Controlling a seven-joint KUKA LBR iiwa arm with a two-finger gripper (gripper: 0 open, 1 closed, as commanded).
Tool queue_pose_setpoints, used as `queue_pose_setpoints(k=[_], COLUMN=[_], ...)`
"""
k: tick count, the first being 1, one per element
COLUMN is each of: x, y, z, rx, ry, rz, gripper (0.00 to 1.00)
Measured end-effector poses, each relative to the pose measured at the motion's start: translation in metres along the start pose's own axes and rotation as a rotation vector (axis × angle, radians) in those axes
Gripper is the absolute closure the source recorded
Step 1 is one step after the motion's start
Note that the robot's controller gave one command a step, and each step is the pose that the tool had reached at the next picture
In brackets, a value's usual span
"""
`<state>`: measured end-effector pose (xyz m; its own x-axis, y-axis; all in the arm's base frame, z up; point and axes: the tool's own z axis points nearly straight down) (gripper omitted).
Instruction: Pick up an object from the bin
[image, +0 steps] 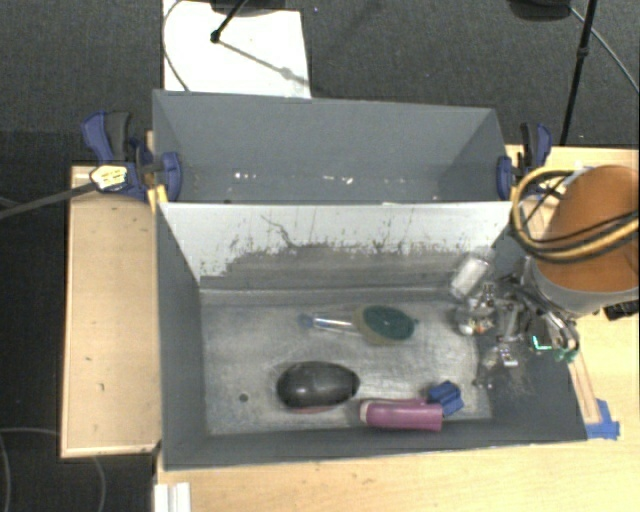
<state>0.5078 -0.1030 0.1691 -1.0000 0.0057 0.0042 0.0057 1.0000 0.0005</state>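
A pink tube (402, 414) with a blue cap (446, 397) lies along the front edge of the grey metal bin (240, 330), towards its right corner. The tool (490, 362) hangs just above and to the right of that cap, close to the bin's right wall; how far it is open cannot be told, and nothing is seen in its hold. Left of the tube rests a black oval mouse-like object (316, 385). Behind, mid-floor, lies a green-headed brush (377, 323) with a clear handle.

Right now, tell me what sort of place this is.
Probably a robot-grasping test rig in a lab: a grey metal bin holds a few loose things, a black mouse and a purple tube among them, and the arm's pincer hangs inside at the view's right.
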Motion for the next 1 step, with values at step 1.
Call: queue_pose_setpoints(k=[1], x=[0.0058], y=[0.0274], z=[0.0814], rx=[0.004], ry=[-0.006], rz=[-0.291], gripper=[0.00])
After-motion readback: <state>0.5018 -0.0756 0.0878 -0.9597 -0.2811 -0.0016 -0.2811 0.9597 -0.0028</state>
